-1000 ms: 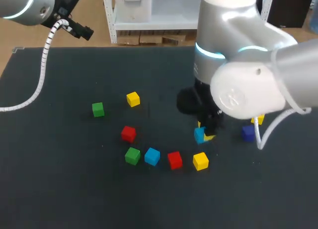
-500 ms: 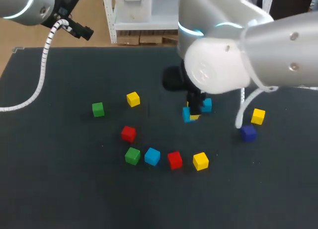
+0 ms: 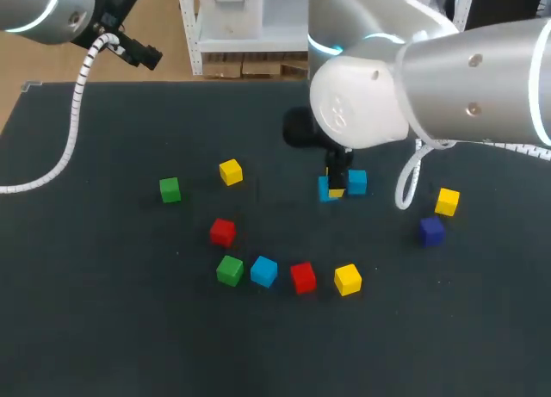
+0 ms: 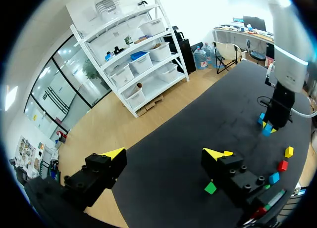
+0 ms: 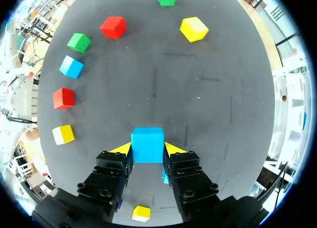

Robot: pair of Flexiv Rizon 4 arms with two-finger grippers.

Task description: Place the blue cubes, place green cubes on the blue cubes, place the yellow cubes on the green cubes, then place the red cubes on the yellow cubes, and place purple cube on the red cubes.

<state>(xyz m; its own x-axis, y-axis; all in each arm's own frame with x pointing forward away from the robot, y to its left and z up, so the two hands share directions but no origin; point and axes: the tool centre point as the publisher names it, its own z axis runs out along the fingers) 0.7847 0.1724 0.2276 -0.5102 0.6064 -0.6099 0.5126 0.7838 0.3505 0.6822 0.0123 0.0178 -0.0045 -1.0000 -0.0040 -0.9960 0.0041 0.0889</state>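
The right pincer (image 5: 147,149) clamps a blue cube (image 5: 147,145) from both sides between its yellow tips, close over the dark counter (image 3: 103,328). Whether the cube rests on the surface or hangs just above it cannot be told. A second blue cube (image 3: 356,182) lies just beside the pincer, very near the held one, though contact between the two is not clear. Off to one side of the pincer a loose row holds a green cube (image 3: 229,269), a third blue cube (image 3: 263,271), a red cube (image 3: 302,277) and a yellow cube (image 3: 347,279). Farther ahead lie a second red cube (image 3: 222,232) and a second yellow cube (image 3: 230,171), with a second green cube (image 3: 170,189) farthest of all. Behind the pincer, a third yellow cube (image 3: 447,201) and the purple cube (image 3: 431,231) sit near each other. The left pincer (image 4: 164,154) hangs wide open and empty, high above the counter and well apart from every cube. No cube rests on another anywhere in view. By that measure the job appears to be at its first step, with the blue base not yet gathered and the green, yellow, red and purple tiers all left to build.
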